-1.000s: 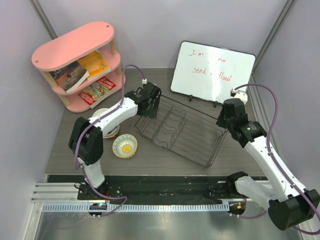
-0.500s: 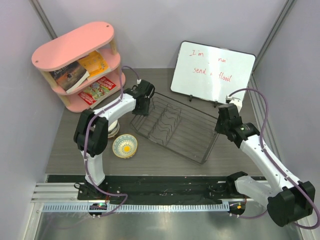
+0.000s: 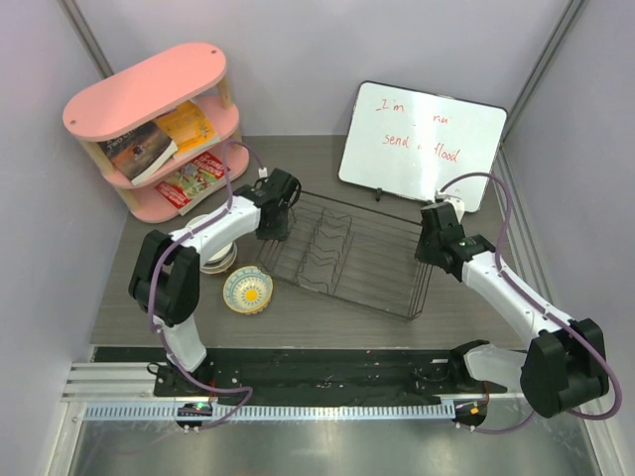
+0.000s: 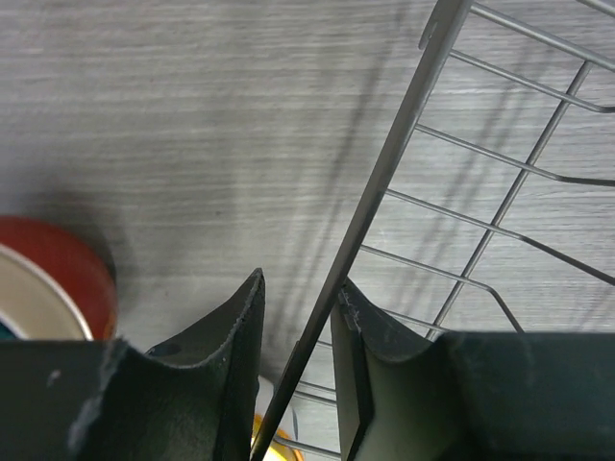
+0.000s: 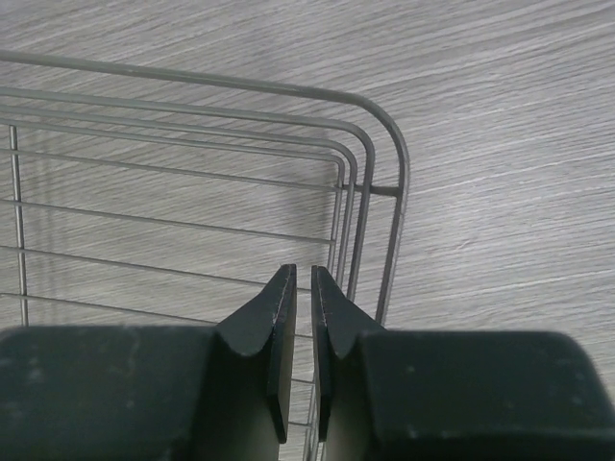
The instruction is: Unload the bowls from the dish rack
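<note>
A black wire dish rack (image 3: 347, 260) sits slantwise in the middle of a grey table (image 3: 327, 319). Just left of it lie a yellow patterned bowl (image 3: 248, 290) and a stack of bowls (image 3: 220, 261), one of them a red bowl (image 4: 67, 274). The left gripper (image 4: 299, 280) straddles the rack's left rim wire, jaws parted. The right gripper (image 5: 300, 274) grips the rack's right end, fingers pinched nearly together on its wire.
</note>
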`<action>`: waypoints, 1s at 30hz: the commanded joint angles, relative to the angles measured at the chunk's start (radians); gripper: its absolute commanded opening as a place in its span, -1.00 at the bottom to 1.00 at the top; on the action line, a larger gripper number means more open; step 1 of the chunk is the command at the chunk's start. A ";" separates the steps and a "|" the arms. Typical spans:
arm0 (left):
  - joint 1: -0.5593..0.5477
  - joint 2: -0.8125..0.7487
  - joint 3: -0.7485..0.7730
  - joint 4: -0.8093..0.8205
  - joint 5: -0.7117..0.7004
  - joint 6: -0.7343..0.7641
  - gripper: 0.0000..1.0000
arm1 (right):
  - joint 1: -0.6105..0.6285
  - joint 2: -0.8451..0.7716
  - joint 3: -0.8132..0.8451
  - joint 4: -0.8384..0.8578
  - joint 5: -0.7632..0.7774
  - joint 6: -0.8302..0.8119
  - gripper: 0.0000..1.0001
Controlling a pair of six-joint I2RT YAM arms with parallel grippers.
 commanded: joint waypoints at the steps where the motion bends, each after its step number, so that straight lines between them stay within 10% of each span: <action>1: 0.015 -0.055 0.005 0.003 -0.160 -0.092 -0.68 | -0.009 -0.016 0.039 0.029 0.030 0.012 -0.65; 23: 0.060 -0.007 0.063 -0.075 -0.217 -0.138 -0.65 | -0.022 0.174 0.185 0.102 -0.031 0.047 -0.67; 30: 0.061 0.016 0.112 -0.116 -0.261 -0.040 -0.27 | -0.020 0.174 0.154 0.104 -0.055 0.053 -0.68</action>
